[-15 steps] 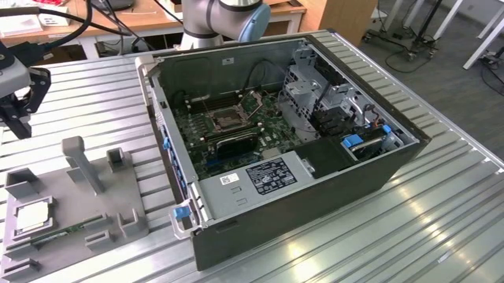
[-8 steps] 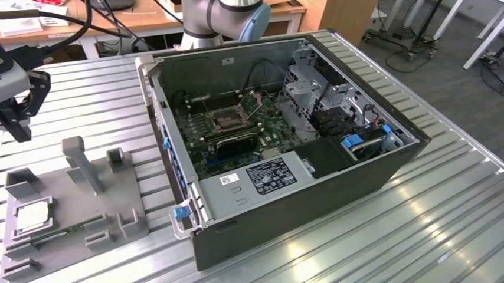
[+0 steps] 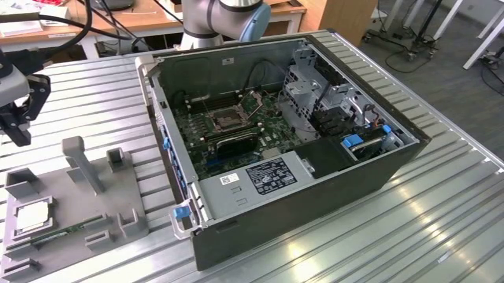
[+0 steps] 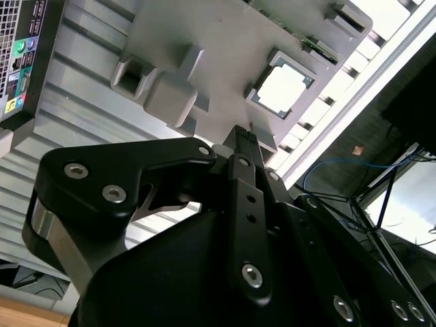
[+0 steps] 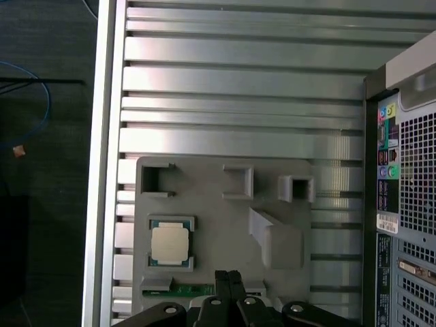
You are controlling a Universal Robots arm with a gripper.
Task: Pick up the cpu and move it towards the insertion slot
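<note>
**Q:** What carries the scene?

**A:** A ribbed worktop (image 3: 441, 224). On it stand an open computer case (image 3: 315, 200) and, to the exterior view's left, a grey holder plate (image 3: 71, 203).

**Q:** And the pincer?

**A:** The pincer (image 3: 18, 140) hangs above the plate, its fingers clenched together on nothing.

**Q:** Where are the task's things?

**A:** The insertion slot (image 3: 228, 119) sits on the board inside the case. The cpu (image 5: 169, 244) lies flat in a square recess of the plate, below the pincer and apart from it, well apart from the slot.
</note>
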